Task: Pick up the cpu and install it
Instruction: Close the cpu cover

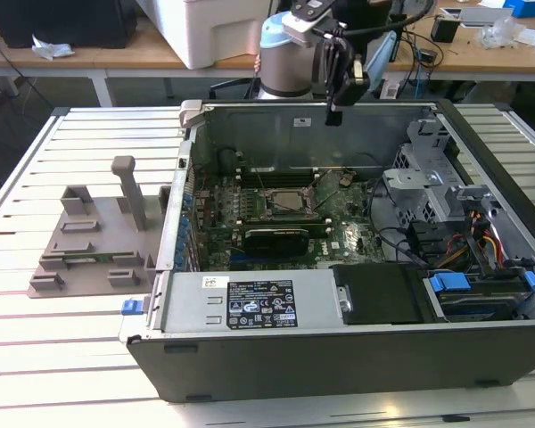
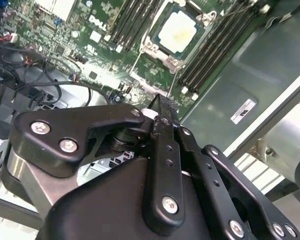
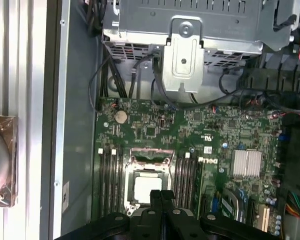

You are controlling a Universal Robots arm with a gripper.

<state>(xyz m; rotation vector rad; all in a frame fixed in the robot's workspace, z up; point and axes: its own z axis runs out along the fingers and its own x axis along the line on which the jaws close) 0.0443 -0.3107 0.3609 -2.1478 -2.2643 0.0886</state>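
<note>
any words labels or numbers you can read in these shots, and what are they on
No text can be quoted with confidence.
Large white label on the grey power supply: print and symbols too small to read.
White sticker on the case wall: blurred.
White lettering on the motherboard: a maker's mark, left unquoted; the tiny codes around it are unreadable.

surface: slatted metal table (image 1: 53, 357) | on it: open computer case (image 1: 339, 361); grey plastic fixture (image 1: 82, 259) beside it
</note>
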